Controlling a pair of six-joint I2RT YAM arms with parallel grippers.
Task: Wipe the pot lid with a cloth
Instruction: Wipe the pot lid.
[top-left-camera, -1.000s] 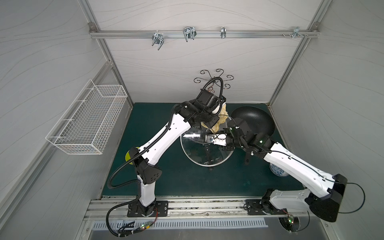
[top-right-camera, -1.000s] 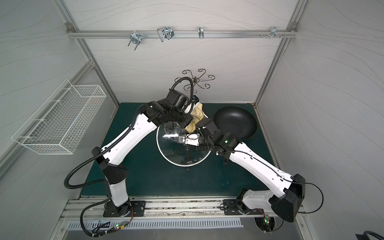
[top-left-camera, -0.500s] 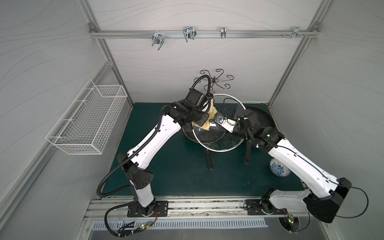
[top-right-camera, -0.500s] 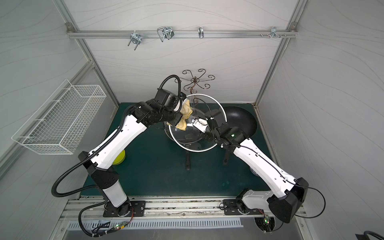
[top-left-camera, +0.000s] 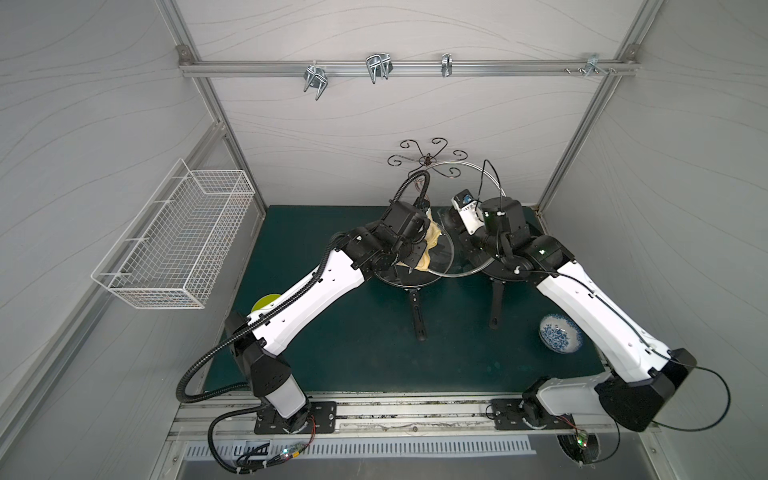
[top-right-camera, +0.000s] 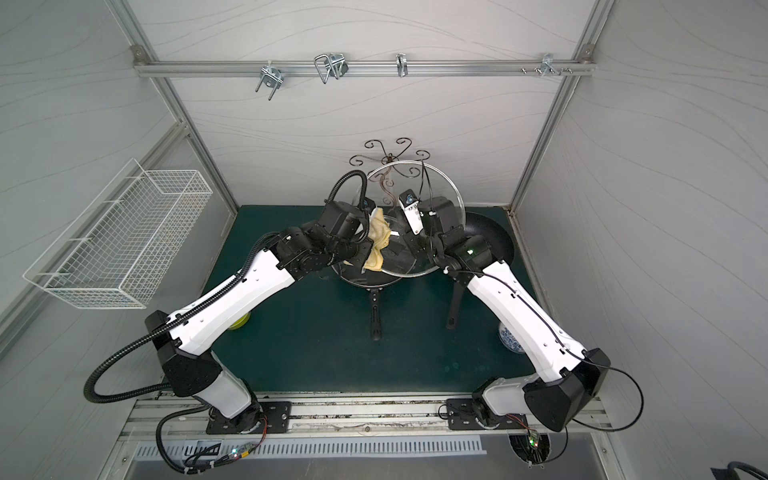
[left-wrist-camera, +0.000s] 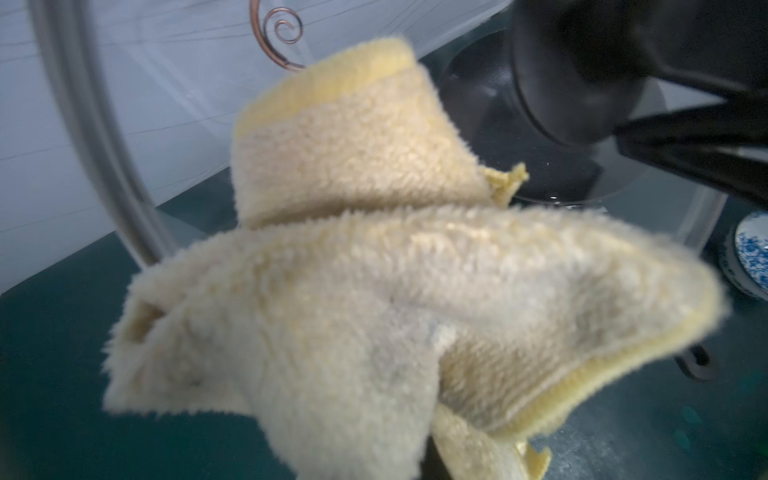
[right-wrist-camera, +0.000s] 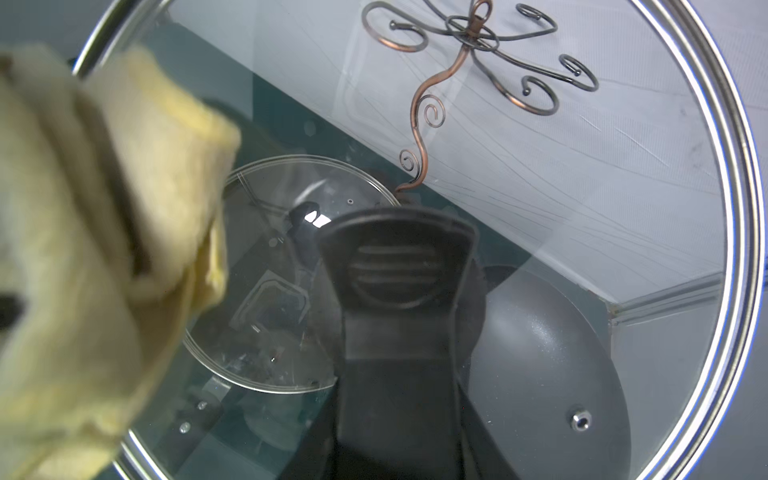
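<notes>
Two arms meet at the pot lid (top-right-camera: 390, 187), a large glass disc with a steel rim, held off the mat and tipped up on edge. Its upper rim leans toward the back wall, and its handled face is turned to the right arm.

Far left of the lid, a wire basket (top-left-camera: 174, 249) hangs on the side wall. A lime-green bowl (top-left-camera: 264, 301) sits on the mat, mostly hidden under the left arm.

Just left of the lid, the left gripper (top-right-camera: 363, 249) is buried in the cloth (top-right-camera: 378, 245). Its fingers do not show, but the jaws are closed tight on the rag. The pale yellow cloth is bunched into a thick fold, its long axis running from the back wall toward the front along the lid's left edge. In the right wrist view the cloth (right-wrist-camera: 83, 249) covers the rim there, though which face it presses cannot be told.

Under the lid rests a smaller lidded pan (top-left-camera: 409, 282). Behind the lid stands a scrolled metal stand (top-left-camera: 428, 160), seen through the glass.

At the lid's centre, the right gripper (right-wrist-camera: 395, 395) is clamped on the black handle (right-wrist-camera: 395, 270). To the right of the lid lies a black wok (top-right-camera: 494, 241), partly hidden by the arm, and farther right a blue-and-white bowl (top-left-camera: 559, 338).
</notes>
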